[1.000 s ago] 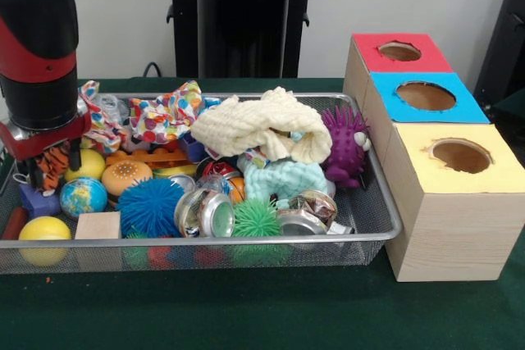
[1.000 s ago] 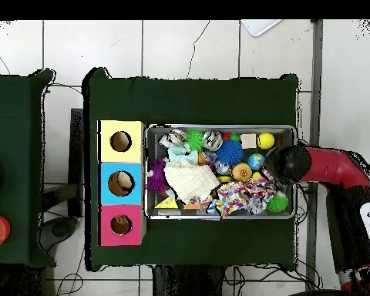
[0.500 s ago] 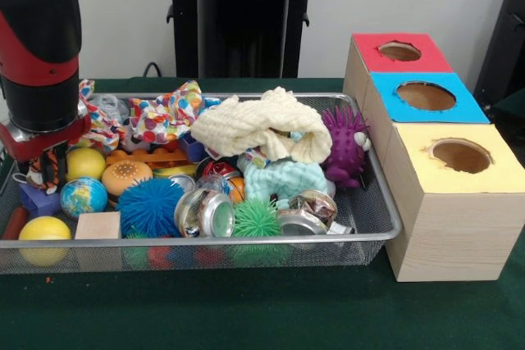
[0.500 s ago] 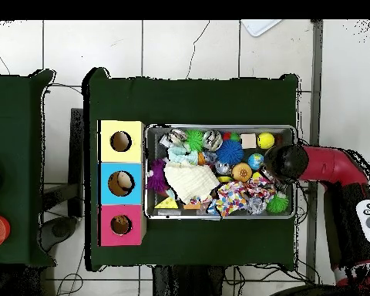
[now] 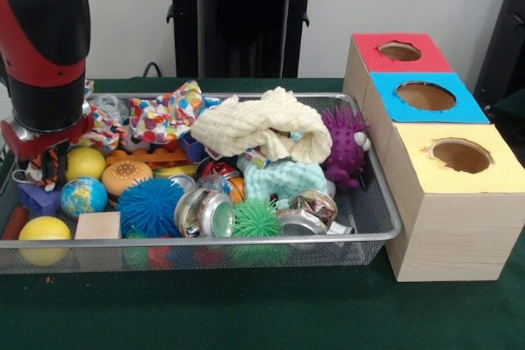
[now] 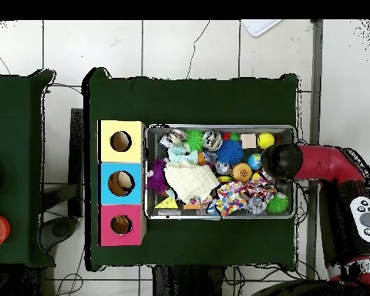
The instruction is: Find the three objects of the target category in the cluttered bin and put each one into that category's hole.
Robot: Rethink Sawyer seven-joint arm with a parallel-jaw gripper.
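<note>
A wire mesh bin (image 5: 384,217) holds a heap of toys, balls, cloths and tins. My gripper (image 5: 45,160) hangs low over the bin's left end, under the red and black arm (image 6: 284,162). An orange and black striped toy (image 5: 54,166) shows right at its tip; whether it is held is hidden. Beside it lie a yellow ball (image 5: 84,163), a globe ball (image 5: 83,196) and a purple block (image 5: 37,199). To the bin's right stands a row of boxes with a red hole (image 5: 399,51), a blue hole (image 5: 425,96) and a yellow hole (image 5: 461,156).
In the bin are a cream cloth (image 5: 262,125), a purple spiky toy (image 5: 344,145), a blue spiky ball (image 5: 150,206), a green spiky ball (image 5: 256,219), shiny tins (image 5: 205,212), a burger toy (image 5: 126,175), a wooden block (image 5: 98,225) and a dotted cloth (image 5: 164,114).
The arm has drifted slightly toward the bin's middle. The striped toy under it has barely shifted. Nothing else in the bin moved.
</note>
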